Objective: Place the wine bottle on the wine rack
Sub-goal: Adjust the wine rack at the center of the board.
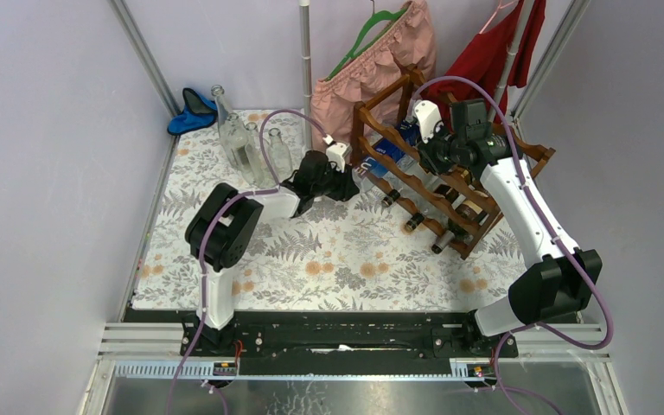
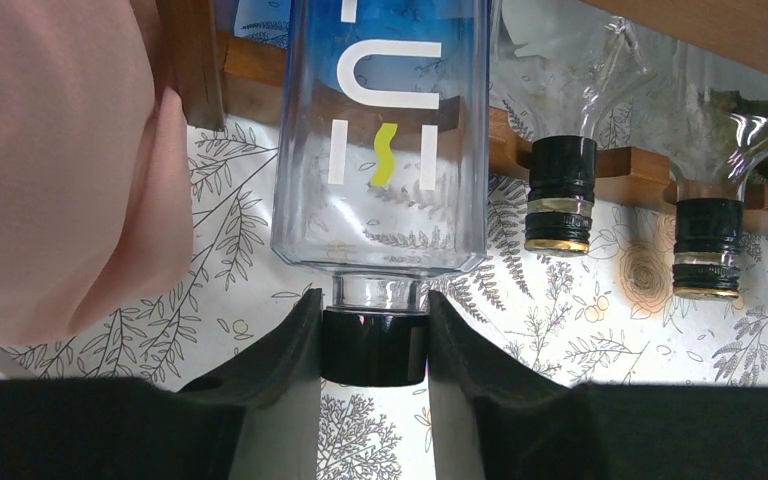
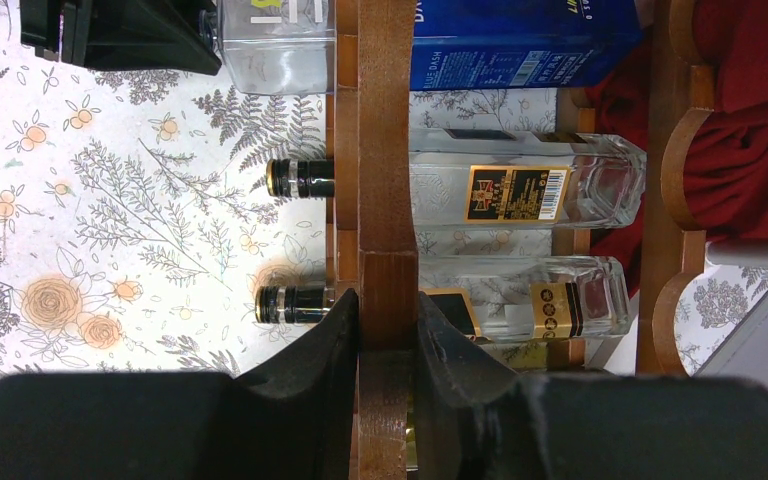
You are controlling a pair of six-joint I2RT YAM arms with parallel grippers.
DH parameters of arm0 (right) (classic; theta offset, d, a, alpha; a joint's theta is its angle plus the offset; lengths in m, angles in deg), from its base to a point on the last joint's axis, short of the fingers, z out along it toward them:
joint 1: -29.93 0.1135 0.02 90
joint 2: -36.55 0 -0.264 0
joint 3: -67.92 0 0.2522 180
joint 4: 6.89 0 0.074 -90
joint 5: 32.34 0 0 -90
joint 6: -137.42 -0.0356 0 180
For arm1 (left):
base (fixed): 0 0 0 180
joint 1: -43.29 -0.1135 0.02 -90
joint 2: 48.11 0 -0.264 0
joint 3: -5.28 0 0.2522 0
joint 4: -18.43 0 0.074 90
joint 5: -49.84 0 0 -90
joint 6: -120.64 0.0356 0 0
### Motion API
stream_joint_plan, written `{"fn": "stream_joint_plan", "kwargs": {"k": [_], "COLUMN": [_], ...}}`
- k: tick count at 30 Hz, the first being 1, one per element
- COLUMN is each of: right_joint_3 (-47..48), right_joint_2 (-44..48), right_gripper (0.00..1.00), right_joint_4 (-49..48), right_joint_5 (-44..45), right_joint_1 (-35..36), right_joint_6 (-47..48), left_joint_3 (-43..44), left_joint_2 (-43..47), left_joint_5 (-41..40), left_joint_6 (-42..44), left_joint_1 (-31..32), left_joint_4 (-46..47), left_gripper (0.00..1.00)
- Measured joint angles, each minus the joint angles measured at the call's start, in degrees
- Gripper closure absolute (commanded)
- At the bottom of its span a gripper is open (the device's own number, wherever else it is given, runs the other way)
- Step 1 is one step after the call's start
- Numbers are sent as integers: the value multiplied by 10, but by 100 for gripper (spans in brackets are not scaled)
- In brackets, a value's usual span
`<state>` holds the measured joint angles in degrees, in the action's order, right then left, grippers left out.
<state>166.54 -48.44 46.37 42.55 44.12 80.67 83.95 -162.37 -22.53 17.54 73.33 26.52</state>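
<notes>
The wine bottle (image 2: 380, 190), smooth, heavy, breakable glass lying neck-out across the wine rack (image 3: 385, 120), seems safest held where the left gripper (image 2: 375, 340) clamps its black cap (image 2: 374, 362), while the right gripper (image 3: 388, 325) pinches a rack rail.

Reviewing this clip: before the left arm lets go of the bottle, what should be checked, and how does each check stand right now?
1. Left gripper shut on the black cap of the wine bottle: ok.
2. Right gripper clamped on a wooden rail of the wine rack: ok.
3. Bottle body crossing the rail nearest its neck: ok.
4. Bottle base seated on the far rail: cannot tell.
5. Gap to the neighbouring bottle: ok.
</notes>
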Motion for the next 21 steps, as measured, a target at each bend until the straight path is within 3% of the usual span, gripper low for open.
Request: {"fn": "stream_joint_plan", "kwargs": {"k": [21], "right_joint_3": [-4], "right_joint_2": [2], "right_gripper": [100], "right_joint_4": [-4], "right_joint_5": [0], "right_joint_1": [0], "right_joint_6": [0], "left_joint_3": [48], "left_joint_2": [-38], "left_joint_5": [5], "left_joint_6": [-16], "left_joint_1": [-2], "left_joint_4": [15], "left_gripper": [93]}}
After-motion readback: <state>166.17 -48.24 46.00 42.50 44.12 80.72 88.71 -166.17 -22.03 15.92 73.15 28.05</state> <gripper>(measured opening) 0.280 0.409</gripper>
